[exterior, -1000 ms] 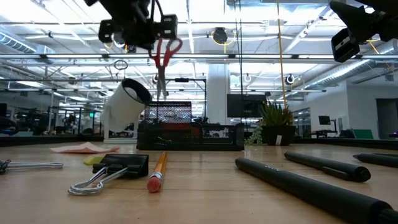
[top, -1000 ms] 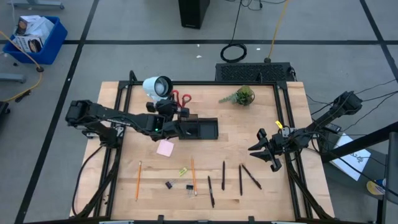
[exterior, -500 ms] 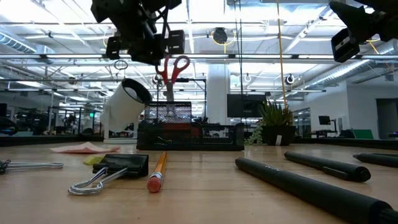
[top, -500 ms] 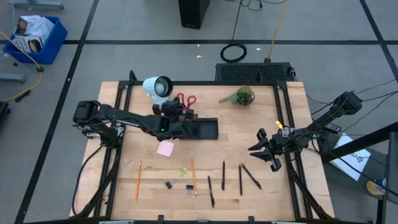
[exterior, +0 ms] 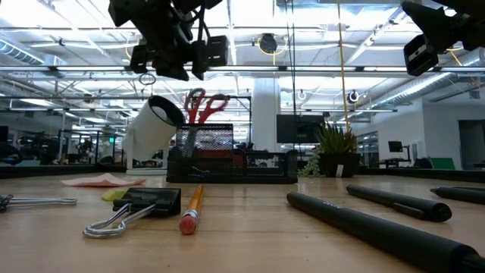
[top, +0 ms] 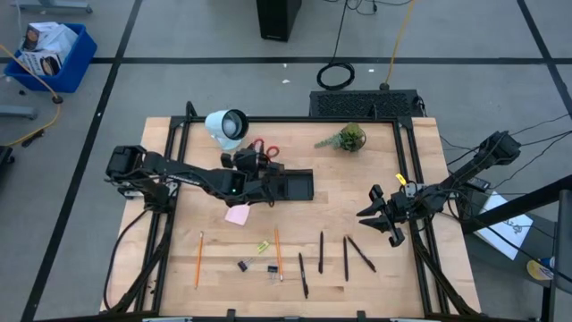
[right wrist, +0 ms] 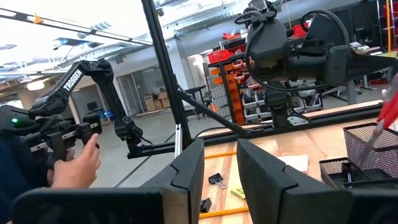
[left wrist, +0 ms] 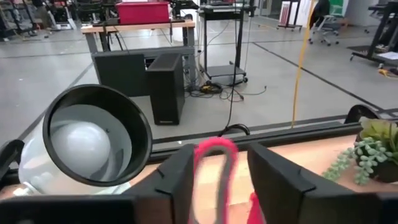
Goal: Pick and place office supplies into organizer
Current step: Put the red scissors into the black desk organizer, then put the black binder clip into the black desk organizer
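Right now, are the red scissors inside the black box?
In. The red-handled scissors stand upright in the black mesh organizer, handles poking above its tall section; the left hand hovers above them.

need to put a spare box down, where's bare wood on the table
Free: the stretch between the organizer, the plant and the right gripper; also left of the sticky-note pad. Crowded: the near strip of pencils and pens.

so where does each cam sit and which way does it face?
High: overhead, looking straight down on the wooden table; both arms show.
Low: table height, level across into the room; left gripper overhead.
Left wrist: past its own fingers at the white round lamp.
Right wrist: past its own fingers at the left arm.
Shared: red-handled scissors standing in the black mesh organizer, high and low.
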